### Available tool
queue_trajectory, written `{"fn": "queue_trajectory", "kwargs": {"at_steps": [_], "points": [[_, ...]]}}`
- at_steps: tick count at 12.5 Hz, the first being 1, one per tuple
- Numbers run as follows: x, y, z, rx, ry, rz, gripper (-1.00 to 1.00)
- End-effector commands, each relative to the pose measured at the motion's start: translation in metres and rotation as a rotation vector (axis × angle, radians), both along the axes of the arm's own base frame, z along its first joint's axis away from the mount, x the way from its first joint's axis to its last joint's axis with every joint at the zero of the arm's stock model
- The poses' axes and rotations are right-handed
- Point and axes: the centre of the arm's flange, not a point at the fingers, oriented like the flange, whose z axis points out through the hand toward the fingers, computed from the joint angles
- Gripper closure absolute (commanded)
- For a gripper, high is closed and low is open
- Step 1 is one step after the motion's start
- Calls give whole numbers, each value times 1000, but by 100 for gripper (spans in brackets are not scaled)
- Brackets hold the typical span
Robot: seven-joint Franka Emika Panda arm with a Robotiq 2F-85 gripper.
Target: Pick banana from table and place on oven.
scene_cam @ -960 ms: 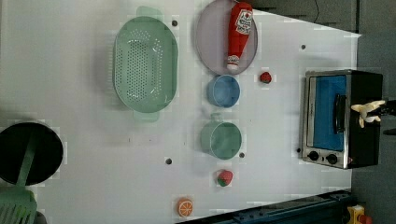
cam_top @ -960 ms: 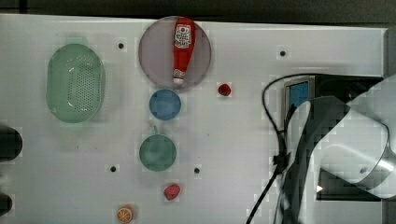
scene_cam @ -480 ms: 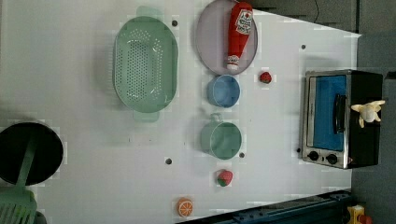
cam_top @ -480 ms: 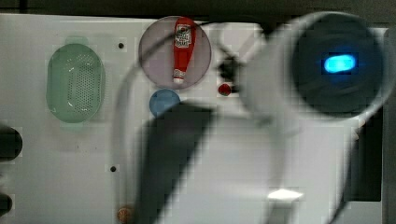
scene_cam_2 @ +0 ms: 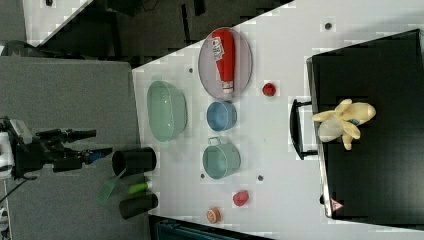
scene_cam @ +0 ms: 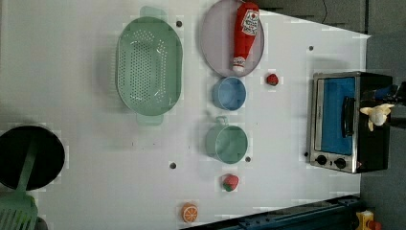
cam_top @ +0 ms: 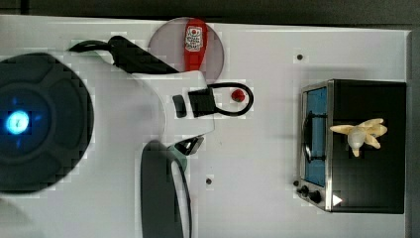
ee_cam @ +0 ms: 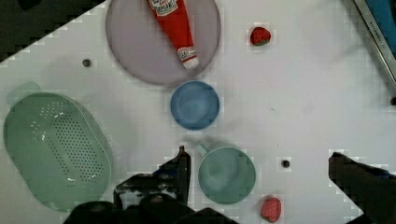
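My gripper (ee_cam: 257,182) hangs with jaws wide apart and empty over the green mug (ee_cam: 226,174), since the banana bunch (cam_top: 360,134) already lies on the toaster oven's (cam_top: 369,183) black top, well apart across the table (cam_top: 257,208).
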Motion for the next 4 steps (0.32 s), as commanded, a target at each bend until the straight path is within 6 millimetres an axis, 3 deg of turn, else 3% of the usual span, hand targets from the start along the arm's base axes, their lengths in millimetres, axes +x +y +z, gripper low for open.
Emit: {"fn": "queue_trajectory", "kwargs": {"at_steps": [1, 4], "points": [[16, -96, -23, 8, 54, -258, -100], [18, -96, -26, 7, 60, -258, -100]]}}
